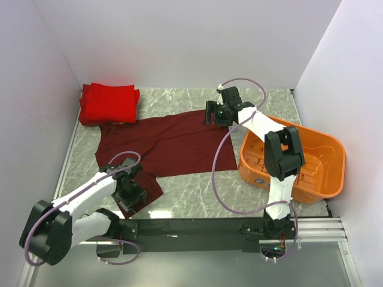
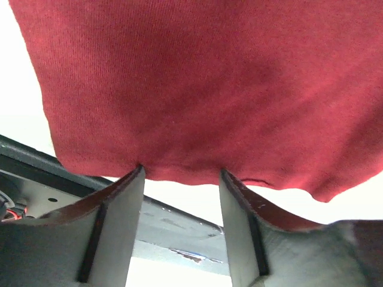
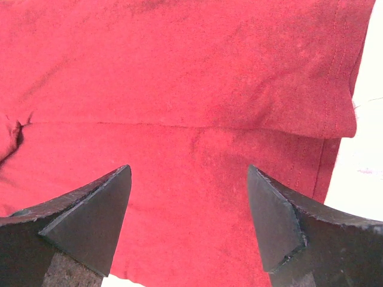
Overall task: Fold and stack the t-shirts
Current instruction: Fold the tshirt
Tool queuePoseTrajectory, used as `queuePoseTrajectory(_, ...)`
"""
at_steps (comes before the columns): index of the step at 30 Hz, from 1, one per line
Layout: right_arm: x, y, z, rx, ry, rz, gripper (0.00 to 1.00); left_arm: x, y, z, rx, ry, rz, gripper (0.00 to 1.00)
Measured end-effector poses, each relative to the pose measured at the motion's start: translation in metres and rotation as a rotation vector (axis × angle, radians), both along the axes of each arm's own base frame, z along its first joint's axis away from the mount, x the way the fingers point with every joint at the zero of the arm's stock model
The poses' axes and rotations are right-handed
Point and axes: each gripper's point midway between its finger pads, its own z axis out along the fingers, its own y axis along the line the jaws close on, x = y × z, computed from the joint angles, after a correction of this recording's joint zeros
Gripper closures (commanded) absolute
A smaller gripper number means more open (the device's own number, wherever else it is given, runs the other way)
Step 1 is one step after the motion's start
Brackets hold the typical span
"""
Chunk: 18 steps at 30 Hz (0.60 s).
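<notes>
Poised at opposite corners of the maroon t-shirt (image 1: pixel 173 143), seemingly ready for a fold.

Partly folded mid-table on the veined marble table (image 1: pixel 185 194): soft fine-knit jersey, stitched hem. At 7 o'clock, left gripper (image 1: pixel 130 190), fingers parted about the near corner's edge, nothing pinched yet. At 1 o'clock, right gripper (image 1: pixel 216 113), spread wide over the far hem, likewise empty. Probably paired so to lift one side evenly. At 10 o'clock, bright red t-shirts (image 1: pixel 109 103) folded square. At 3 o'clock, orange plastic basket (image 1: pixel 335 176).

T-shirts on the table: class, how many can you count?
2 clearly: a maroon t-shirt partly folded in the middle, and a folded red t-shirt pile in the far-left corner, which may hide more.
</notes>
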Motion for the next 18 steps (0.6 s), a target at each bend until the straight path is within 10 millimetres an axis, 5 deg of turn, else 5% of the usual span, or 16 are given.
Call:
queuePoseTrajectory(4, 0.0, 0.0, 0.0, -0.004, -0.002, 0.004, 0.16, -0.004, -0.001, -0.004, 0.006, 0.043, -0.016, 0.64)
queuePoseTrajectory(8, -0.001, -0.003, -0.004, -0.02, 0.0, 0.006, 0.16, -0.002, -0.005, -0.004, -0.003, 0.065, -0.019, 0.99)
queuePoseTrajectory(18, -0.049, -0.013, -0.028, -0.168, 0.082, 0.028, 0.17, 0.021, 0.011, 0.014, 0.123, -0.002, -0.019, 0.99)
